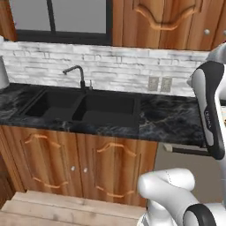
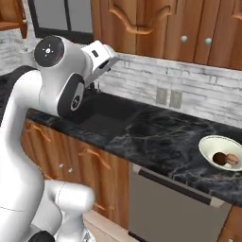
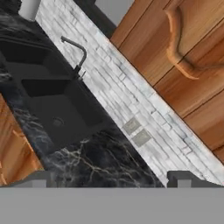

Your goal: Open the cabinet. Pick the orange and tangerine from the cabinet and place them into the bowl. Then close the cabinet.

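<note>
We see the gripper (image 3: 111, 183) raised above the counter, its two small dark fingertips (image 3: 41, 178) wide apart with nothing between them, so it is parted and empty. Ahead of it in the hand view sits the reddish-brown wooden cabinet (image 3: 183, 48), door closed, with an arched raised panel moulding and smooth grained boards; in the right base view the same cabinet (image 2: 156, 28) hangs above and to the right of the hand, small round silver knobs (image 2: 184, 38) on it. Below the gripper runs the black marble-look countertop (image 3: 96, 162), glossy with pale veins. Between counter and cabinet we note a whitish brick-textured backsplash (image 3: 127, 100) with two square grey outlets (image 3: 136, 132). Left of the gripper in the hand view is the matte black double sink (image 3: 48, 105) with a thin curved black faucet (image 3: 75, 52). The bowl (image 2: 222, 152), wide, shallow, round, cream-white, rests on the counter well to the right of the arm in the right base view, with two small dark roundish items inside; we cannot tell what they are. Low cabinets (image 1: 66, 163) under the sink are the same wood with small round knobs. A grey panelled appliance front (image 2: 170, 203) sits under the counter near the bowl.
</note>
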### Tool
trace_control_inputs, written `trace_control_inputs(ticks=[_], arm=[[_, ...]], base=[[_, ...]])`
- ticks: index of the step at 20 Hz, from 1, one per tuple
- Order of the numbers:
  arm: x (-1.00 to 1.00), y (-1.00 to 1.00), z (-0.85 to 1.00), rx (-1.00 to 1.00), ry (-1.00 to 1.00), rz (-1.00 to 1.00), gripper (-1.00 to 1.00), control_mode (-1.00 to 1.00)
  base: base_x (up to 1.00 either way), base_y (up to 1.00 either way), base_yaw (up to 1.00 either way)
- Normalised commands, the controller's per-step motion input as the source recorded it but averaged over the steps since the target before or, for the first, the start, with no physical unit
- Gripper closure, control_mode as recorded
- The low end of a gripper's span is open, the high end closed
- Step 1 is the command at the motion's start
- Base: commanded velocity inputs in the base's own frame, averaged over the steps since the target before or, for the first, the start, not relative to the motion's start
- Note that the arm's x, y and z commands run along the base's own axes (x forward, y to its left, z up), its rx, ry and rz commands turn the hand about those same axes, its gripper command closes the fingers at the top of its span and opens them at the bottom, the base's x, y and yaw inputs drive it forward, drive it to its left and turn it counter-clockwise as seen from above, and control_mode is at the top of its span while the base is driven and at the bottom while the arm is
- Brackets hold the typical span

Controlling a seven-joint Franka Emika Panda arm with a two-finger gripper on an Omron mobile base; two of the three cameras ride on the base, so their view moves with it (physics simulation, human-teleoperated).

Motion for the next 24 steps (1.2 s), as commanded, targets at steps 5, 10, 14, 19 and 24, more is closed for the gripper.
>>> trace_control_inputs(ticks=[5,10,14,19,24], arm=[[0.00,0.00,0.00,0.00,0.00,0.00,-1.00,1.00],[0.00,0.00,0.00,0.00,0.00,0.00,-1.00,1.00],[0.00,0.00,0.00,0.00,0.00,0.00,-1.00,1.00],[0.00,0.00,0.00,0.00,0.00,0.00,-1.00,1.00],[0.00,0.00,0.00,0.00,0.00,0.00,-1.00,1.00]], base=[[0.00,0.07,0.84],[0.08,0.00,0.83],[0.29,0.00,0.76],[0.22,0.00,0.80],[0.32,-0.49,0.59]])
